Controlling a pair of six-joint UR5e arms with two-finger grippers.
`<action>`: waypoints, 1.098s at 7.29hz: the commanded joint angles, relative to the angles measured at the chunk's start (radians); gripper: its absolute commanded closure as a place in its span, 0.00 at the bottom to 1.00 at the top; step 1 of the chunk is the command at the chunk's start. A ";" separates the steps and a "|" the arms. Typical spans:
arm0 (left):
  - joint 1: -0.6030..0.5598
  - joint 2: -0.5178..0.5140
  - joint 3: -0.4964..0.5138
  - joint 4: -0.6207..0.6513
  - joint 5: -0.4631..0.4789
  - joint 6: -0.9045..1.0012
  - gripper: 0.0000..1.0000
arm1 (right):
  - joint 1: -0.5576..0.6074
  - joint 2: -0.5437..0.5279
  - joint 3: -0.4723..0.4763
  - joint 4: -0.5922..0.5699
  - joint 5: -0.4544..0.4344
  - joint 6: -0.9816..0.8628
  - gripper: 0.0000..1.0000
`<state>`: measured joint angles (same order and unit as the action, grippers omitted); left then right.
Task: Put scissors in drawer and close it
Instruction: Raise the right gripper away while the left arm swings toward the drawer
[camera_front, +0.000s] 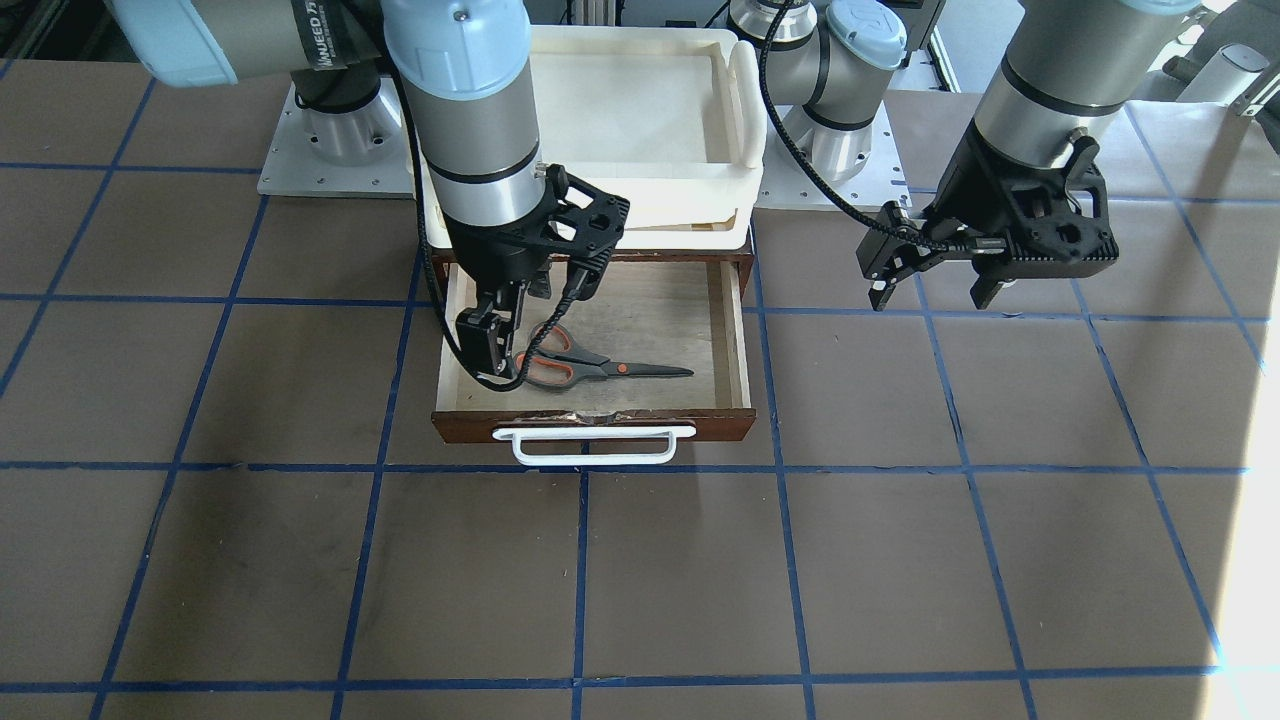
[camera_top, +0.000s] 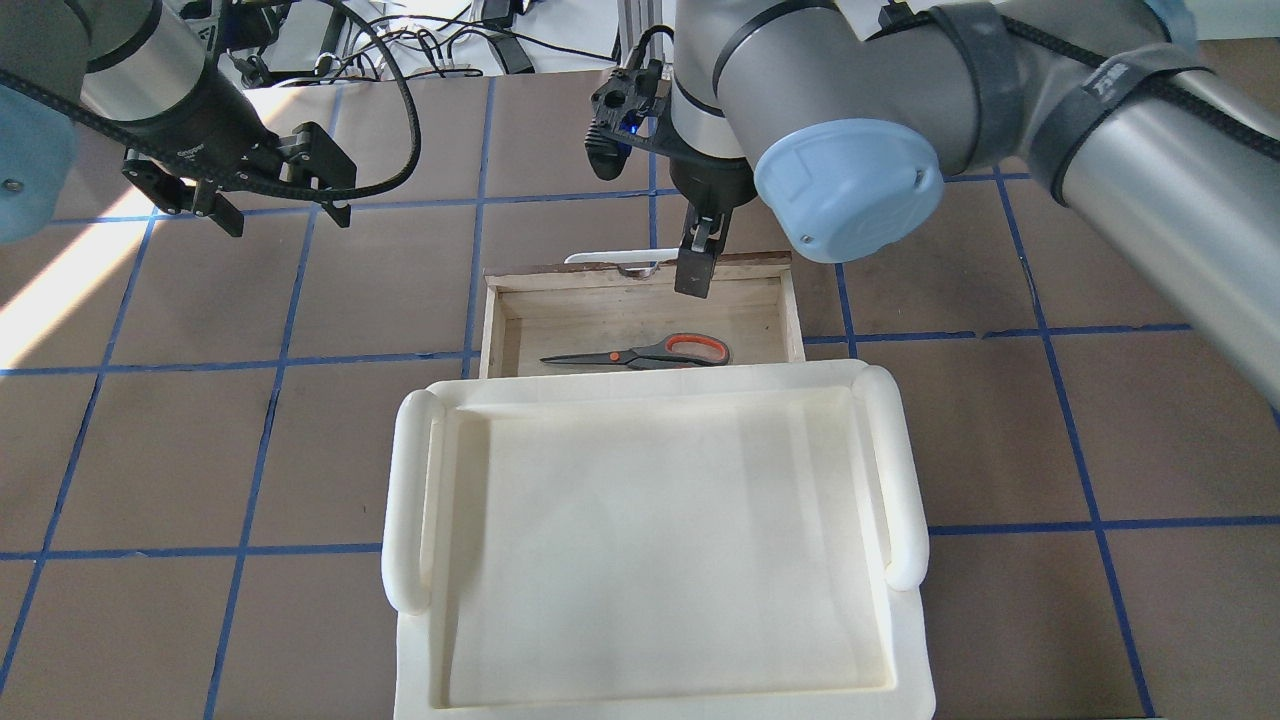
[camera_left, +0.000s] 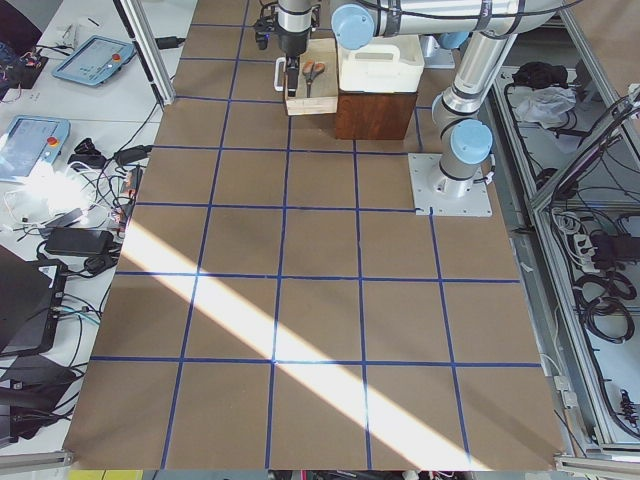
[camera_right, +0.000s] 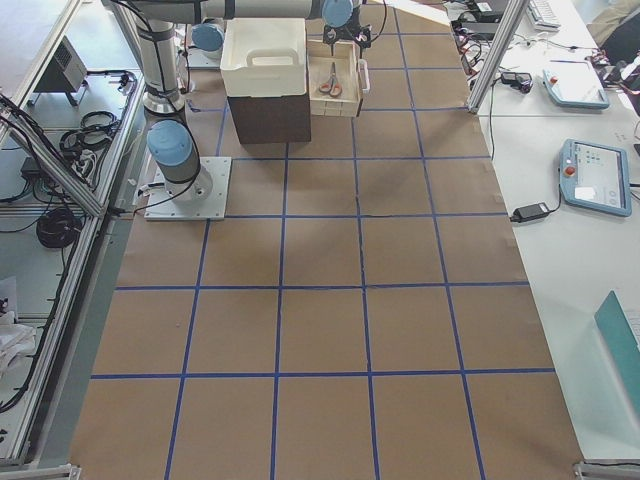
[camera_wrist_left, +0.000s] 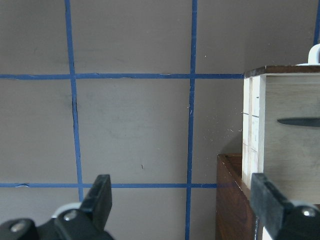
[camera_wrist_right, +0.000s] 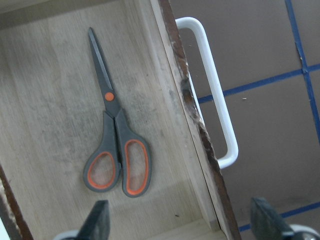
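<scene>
Already inside: scissors lie in the open drawer

Both jaws of the right gripper (camera_front: 492, 345) are spread wide and hold nothing; in its wrist view the two dark fingertips (camera_wrist_right: 98, 220) stand far apart at the bottom edge. It hangs above the robot's-right end of the drawer, near the front board, over the looped handles and not touching them.

Just below lie the small scissors with orange-and-grey looped handles and slim dark blades (camera_front: 590, 365). They rest flat on the drawer floor with blades closed, running roughly along the front board, loops towards the right arm's side and tips towards the left arm's.

The shallow pale plywood drawer with a dark reddish-brown front (camera_front: 700, 420) is pulled well out, its white bar handle (camera_front: 590, 447) facing away from the robot. Above its inner end sits a cream-white plastic tray (camera_top: 905, 480) on the dark wooden cabinet.

The left gripper (camera_top: 285, 215) hovers over the brown table marked with blue tape lines (camera_front: 900, 560), well apart from the drawer on the robot's left. Its fingers (camera_wrist_left: 100, 195) are likewise spread and hold nothing.
</scene>
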<state>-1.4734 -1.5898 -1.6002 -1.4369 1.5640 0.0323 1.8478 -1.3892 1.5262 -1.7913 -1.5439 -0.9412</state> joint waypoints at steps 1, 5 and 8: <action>-0.019 -0.068 0.009 0.114 -0.010 -0.038 0.00 | -0.123 -0.089 0.005 0.067 -0.001 0.120 0.00; -0.155 -0.252 0.113 0.217 -0.002 -0.256 0.00 | -0.256 -0.174 0.006 0.167 -0.022 0.517 0.00; -0.246 -0.387 0.144 0.315 -0.004 -0.425 0.00 | -0.257 -0.179 0.005 0.174 -0.002 0.897 0.00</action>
<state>-1.6843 -1.9191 -1.4628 -1.1725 1.5613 -0.3299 1.5926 -1.5665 1.5316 -1.6194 -1.5561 -0.1904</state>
